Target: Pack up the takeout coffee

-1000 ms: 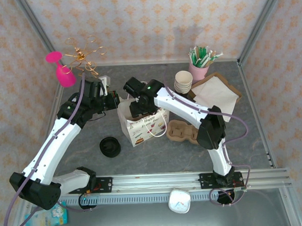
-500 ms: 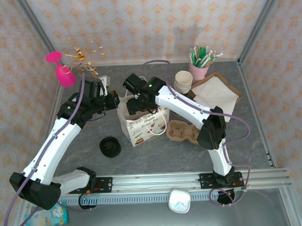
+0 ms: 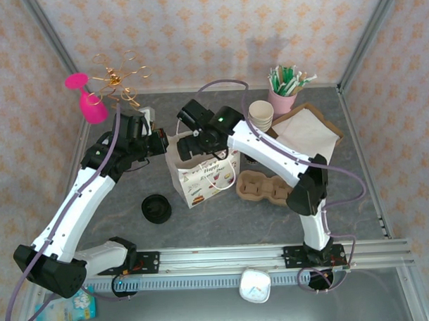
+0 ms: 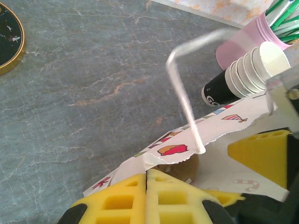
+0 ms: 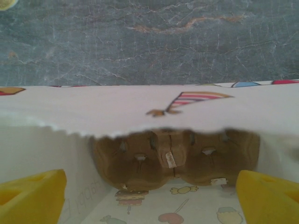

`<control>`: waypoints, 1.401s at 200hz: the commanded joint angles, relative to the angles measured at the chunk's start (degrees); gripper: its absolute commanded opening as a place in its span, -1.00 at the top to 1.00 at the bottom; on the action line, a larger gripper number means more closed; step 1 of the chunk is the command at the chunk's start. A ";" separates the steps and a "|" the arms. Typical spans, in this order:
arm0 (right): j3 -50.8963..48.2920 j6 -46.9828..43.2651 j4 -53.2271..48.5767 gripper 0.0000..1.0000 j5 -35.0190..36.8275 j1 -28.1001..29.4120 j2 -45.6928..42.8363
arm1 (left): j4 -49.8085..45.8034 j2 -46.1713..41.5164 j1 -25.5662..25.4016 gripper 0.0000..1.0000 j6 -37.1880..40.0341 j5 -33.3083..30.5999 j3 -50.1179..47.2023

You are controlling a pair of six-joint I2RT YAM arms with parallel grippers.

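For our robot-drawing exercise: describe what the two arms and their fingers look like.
The left arm and right arm have slim white links with black joints and black bases. A lilac cable loops along each. The right arm carries a small green light. The fingers are yellow, with moulded square pockets.

White links (image 3: 75, 200), black joints (image 3: 304, 192) — yellow fingers (image 4: 163, 198), purple cables (image 3: 116, 136).
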 commanded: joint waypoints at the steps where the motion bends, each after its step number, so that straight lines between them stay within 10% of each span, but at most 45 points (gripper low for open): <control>1: 1.65 -0.64 -1.15 -0.91 1.37 0.48 -3.03 | -1.94 -0.04 0.26 0.86 -0.81 -1.53 -0.49; 138: -0.74 0.54 -1.62 -0.99 1.80 0.88 -9.64 | -4.73 0.32 0.31 0.09 4.41 -4.89 5.20; 280: -3.54 5.79 -3.80 -0.99 5.46 -0.11 -18.55 | -7.27 6.26 -6.41 -0.01 15.56 -4.38 15.89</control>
